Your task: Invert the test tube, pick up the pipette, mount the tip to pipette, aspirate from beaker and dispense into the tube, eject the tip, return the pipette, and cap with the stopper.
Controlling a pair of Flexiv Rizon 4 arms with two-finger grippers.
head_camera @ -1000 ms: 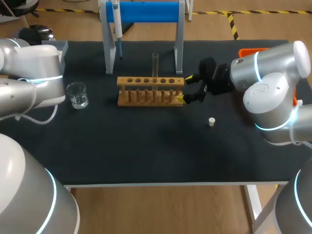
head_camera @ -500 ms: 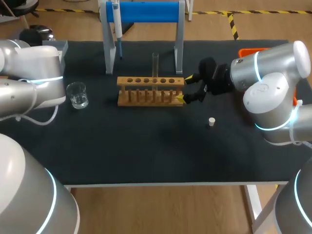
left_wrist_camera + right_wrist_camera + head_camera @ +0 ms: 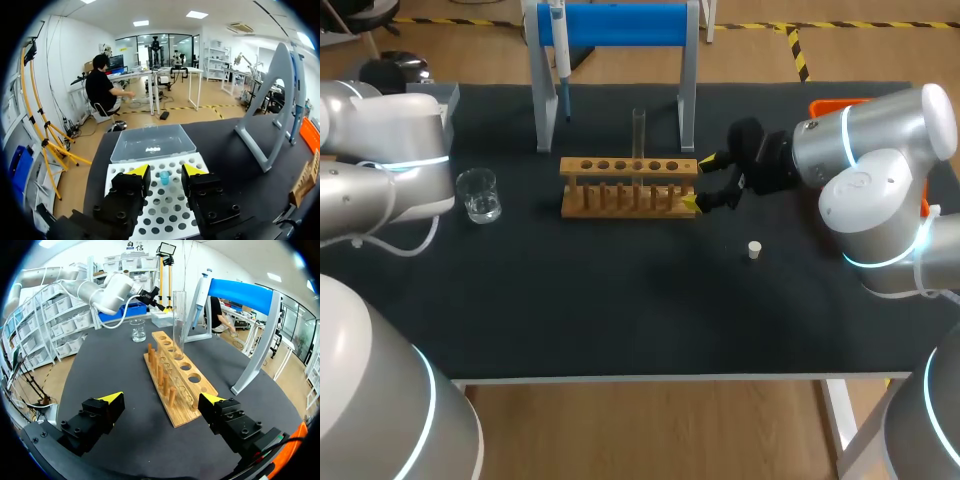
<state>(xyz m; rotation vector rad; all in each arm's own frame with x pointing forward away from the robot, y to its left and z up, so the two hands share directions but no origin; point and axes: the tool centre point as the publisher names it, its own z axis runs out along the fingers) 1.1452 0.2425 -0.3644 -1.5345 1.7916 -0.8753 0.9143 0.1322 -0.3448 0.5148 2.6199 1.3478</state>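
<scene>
Early stage, we judge: test tube (image 3: 639, 132) upright in rack (image 3: 630, 187), frame centre. Pipette (image 3: 559, 45) hangs upper left, stopper (image 3: 754, 249) lies centre right. Right gripper (image 3: 698, 182) fingers spread at rack's end; left gripper (image 3: 166, 172) fingers spread. Pipetting and capping remain.

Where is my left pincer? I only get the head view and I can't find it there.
Observer: The left wrist view shows your left pincer open above a white holed tray. One small blue tip stands in it, just ahead of the fingers.
Operator: Is my right pincer squeezing the wooden rack?
Observer: No. The right wrist view shows it open wide. The rack's end lies between its fingers, with one finger well apart from it.
</scene>
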